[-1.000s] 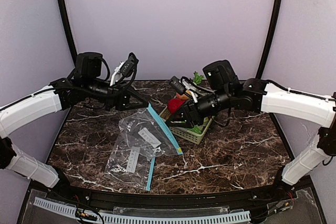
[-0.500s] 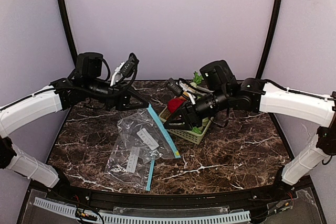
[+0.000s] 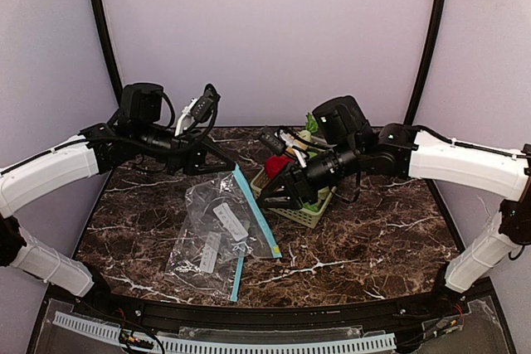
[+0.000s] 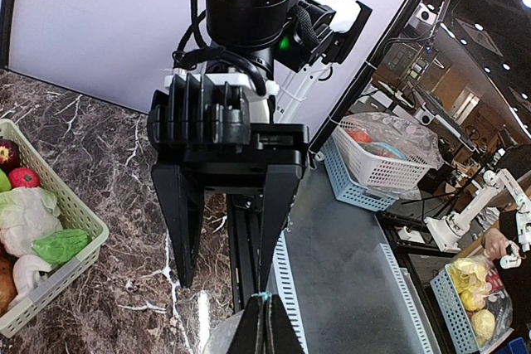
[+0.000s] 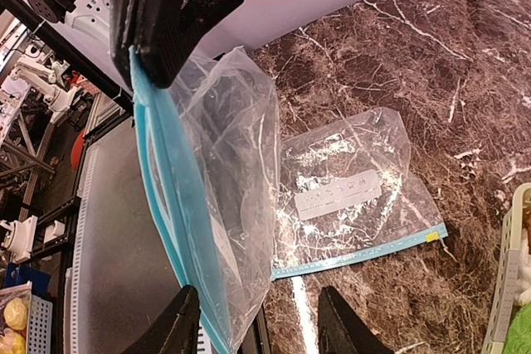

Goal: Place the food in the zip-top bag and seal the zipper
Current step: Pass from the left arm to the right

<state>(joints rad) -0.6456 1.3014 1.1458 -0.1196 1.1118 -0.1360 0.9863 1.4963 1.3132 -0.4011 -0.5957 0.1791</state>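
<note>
Jaws of the left gripper (image 4: 265, 325) are pressed together on the blue zipper edge of the zip-top bag (image 5: 228, 163), pinching one top corner so the clear film hangs from it. The right gripper (image 5: 259, 314) stands with its fingers spread and nothing between them, just beside the hanging bag on the side facing the basket (image 3: 305, 211).

Beneath them is a dark marble-patterned table (image 3: 373, 238) with white veins, closed in by pale lilac walls (image 3: 265, 31). A second bag (image 5: 348, 192) with a white label lies flat on it, under the hanging one.

The held bag's zipper strip is its long axis: in the top view it slants from the left gripper down toward the near right, facing the right arm. The food (image 4: 25, 213) lies in the basket, apart from the bag.
</note>
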